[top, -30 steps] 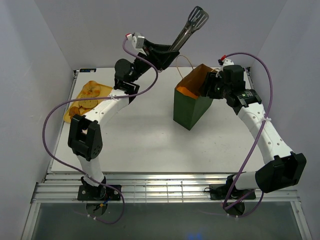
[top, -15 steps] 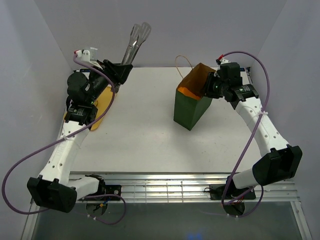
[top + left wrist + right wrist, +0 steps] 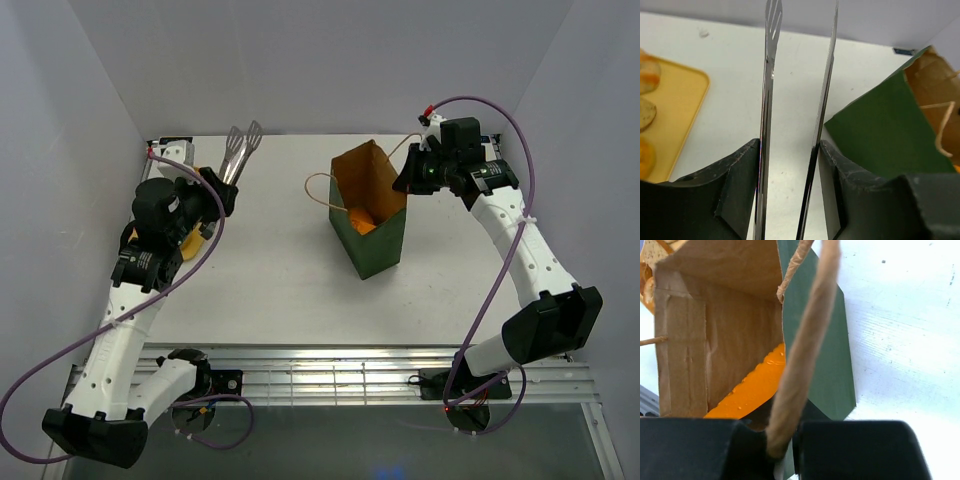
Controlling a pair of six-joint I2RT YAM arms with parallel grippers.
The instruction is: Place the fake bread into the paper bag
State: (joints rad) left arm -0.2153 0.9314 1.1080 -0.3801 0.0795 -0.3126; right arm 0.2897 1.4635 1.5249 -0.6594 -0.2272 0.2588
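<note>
a: what is the right hand (image 3: 785,447) doing?
b: it's clenched on a tan string handle (image 3: 807,330) of the paper bag (image 3: 375,250). the string runs up out from between its fingers. in the top view that hand is just right of the bag's rim.
a: and the bag itself?
b: it stands upright on the white desk (image 3: 280,290), right of centre, with its mouth open and brown inside. an orange ridged piece of fake bread (image 3: 752,390) lies low inside it. the other handle (image 3: 318,190) loops out to the bag's left.
a: the left hand (image 3: 790,195)?
b: it's grasping the metal tongs (image 3: 771,80) by their shafts. the blades are apart and point to the top of the frame. it's at the upper left of the top view, well apart from the bag.
a: any more bread?
b: three golden-brown bread pieces (image 3: 646,75) sit on the yellow tray (image 3: 682,115), at the left edge of the left wrist view.
</note>
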